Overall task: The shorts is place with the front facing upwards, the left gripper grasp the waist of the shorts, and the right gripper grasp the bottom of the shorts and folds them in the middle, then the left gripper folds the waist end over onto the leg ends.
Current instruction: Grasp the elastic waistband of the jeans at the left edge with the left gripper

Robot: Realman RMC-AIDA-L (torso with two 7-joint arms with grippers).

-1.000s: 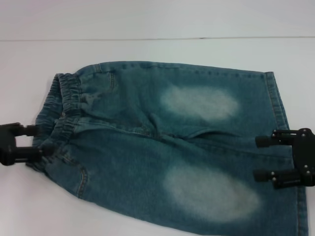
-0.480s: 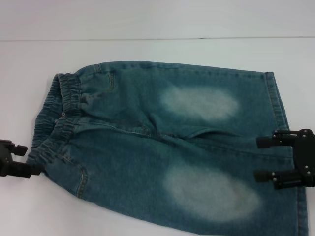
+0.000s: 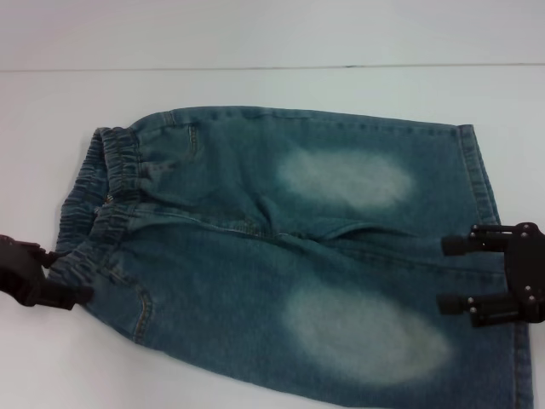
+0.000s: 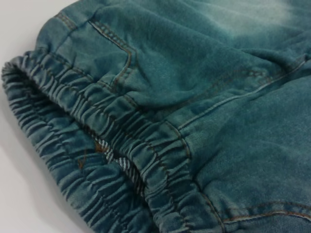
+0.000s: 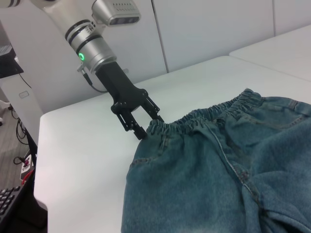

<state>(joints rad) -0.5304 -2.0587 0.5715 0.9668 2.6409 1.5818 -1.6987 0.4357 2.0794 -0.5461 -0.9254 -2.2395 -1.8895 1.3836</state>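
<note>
The left gripper (image 5: 146,124) is a black claw with two short fingers. Its black body gets wider near the fingers. Behind it sits a shiny grey round wrist with a small green ring light and dark bands, then a white arm part with a row of tiny holes. The right gripper (image 3: 453,273) is black too, with a flat body and little silver screws.

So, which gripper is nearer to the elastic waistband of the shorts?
Left. The left gripper is at the near corner of the waistband; the right gripper hovers over the leg hems at the opposite end.
</note>
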